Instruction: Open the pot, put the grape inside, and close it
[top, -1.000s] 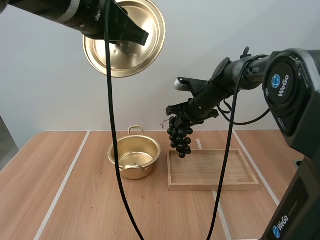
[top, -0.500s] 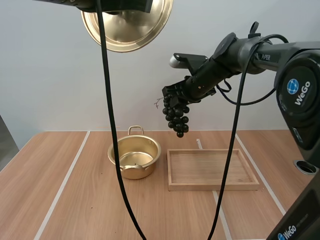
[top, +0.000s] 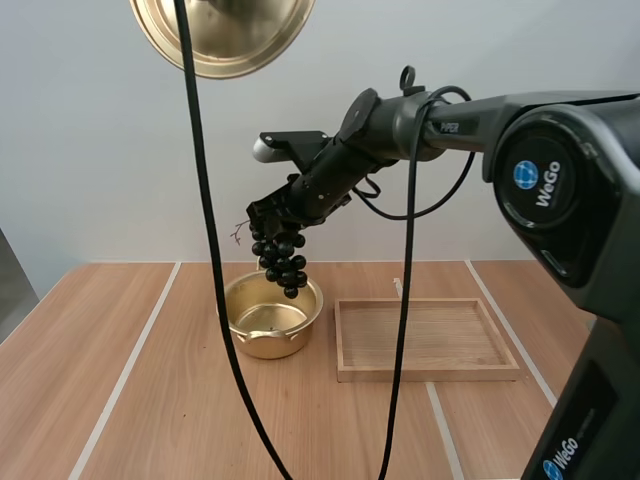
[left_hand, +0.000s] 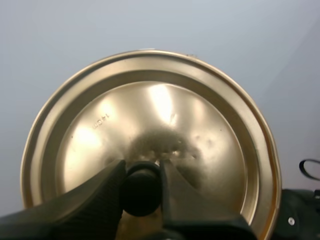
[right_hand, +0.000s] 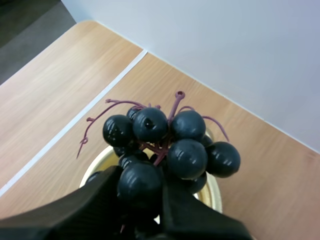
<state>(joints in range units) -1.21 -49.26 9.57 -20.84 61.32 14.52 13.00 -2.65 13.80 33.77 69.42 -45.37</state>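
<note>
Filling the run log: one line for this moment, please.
left gripper: shut on lid, held high | right gripper: shut on grapes, above open pot

High view: set above and behind, at a distance, looking forward and down over the desk (top: 130, 400). Left wrist view: very close, facing the lid (left_hand: 150, 115). Right wrist view: close, looking down past the grapes (right_hand: 172, 145) onto the pot (right_hand: 214, 192) and desk. The high view shares the lid, grapes and pot.
</note>
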